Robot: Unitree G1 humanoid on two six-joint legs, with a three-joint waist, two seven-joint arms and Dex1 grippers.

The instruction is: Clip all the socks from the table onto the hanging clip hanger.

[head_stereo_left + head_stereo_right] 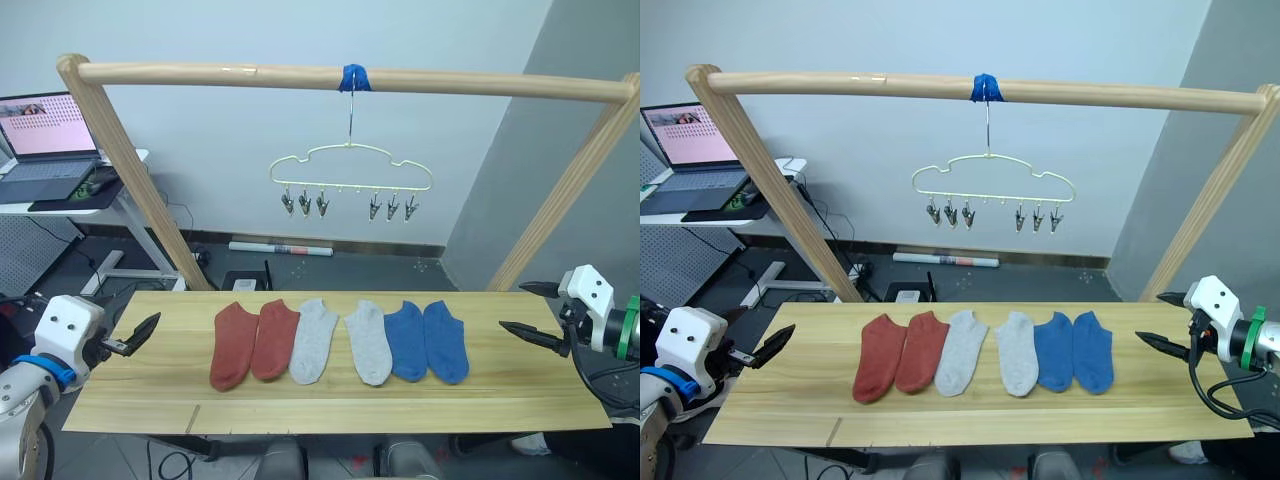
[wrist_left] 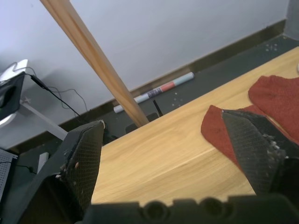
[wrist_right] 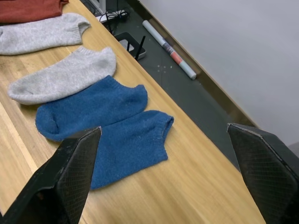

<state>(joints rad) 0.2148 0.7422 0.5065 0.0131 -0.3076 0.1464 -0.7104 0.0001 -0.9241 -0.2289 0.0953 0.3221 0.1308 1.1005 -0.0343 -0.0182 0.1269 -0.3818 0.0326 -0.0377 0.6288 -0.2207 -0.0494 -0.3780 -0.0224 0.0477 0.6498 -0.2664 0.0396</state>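
Starting point of the job, by the look of things: six socks laid in a row across the middle of the pale wood surface (image 1: 520, 395), none clipped yet. From the robot's left: two rust red socks (image 1: 252, 342) overlapping at the edges, two light grey socks (image 1: 342, 340) with a gap between them, two bright blue socks (image 1: 427, 340) side by side and touching. Above and behind the row, hanging by its hook from the blue-taped round pole (image 1: 200, 73): the cloud-shaped clip hanger (image 1: 350, 165), six silver clips (image 1: 302, 203) all empty.

Left gripper (image 1: 135, 335) hovering over the surface's left end, spread wide, holding nothing, near the red pair but not touching. Right gripper (image 1: 530, 312) over the right end, likewise wide open and empty, a short way off the outer blue sock (image 3: 133, 149).

Probably best to begin with an outer sock: pinching the cuff end only, one layer of one sock, not its neighbour along with it. With the blue pair touching and the red pair overlapped, coming in from the free outer edge. Lifting high enough for the sock to hang clear, then using the other gripper to squeeze a clip open. Risk: a swinging hanger, so a slow, steady approach.
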